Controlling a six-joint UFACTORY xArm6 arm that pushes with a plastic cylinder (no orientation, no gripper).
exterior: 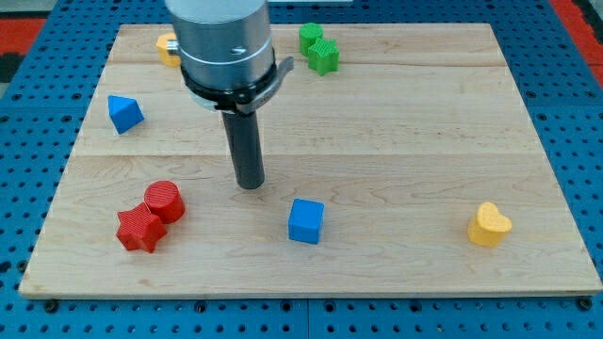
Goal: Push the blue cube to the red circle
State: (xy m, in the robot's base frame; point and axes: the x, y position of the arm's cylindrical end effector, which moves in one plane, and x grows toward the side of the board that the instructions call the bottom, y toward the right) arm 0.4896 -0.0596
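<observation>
The blue cube (305, 221) sits on the wooden board (405, 141) a little below the middle. The red circle (164, 201), a short red cylinder, stands at the view's lower left, touching a red star (139, 229) just below and left of it. My tip (250, 185) rests on the board up and to the left of the blue cube, apart from it by a small gap, and to the right of the red circle.
A blue triangular block (123, 113) lies at the left. Two green blocks (318, 49) sit together at the top. A yellow block (168, 47) is partly hidden behind the arm at the top left. A yellow heart (489, 226) lies at the lower right.
</observation>
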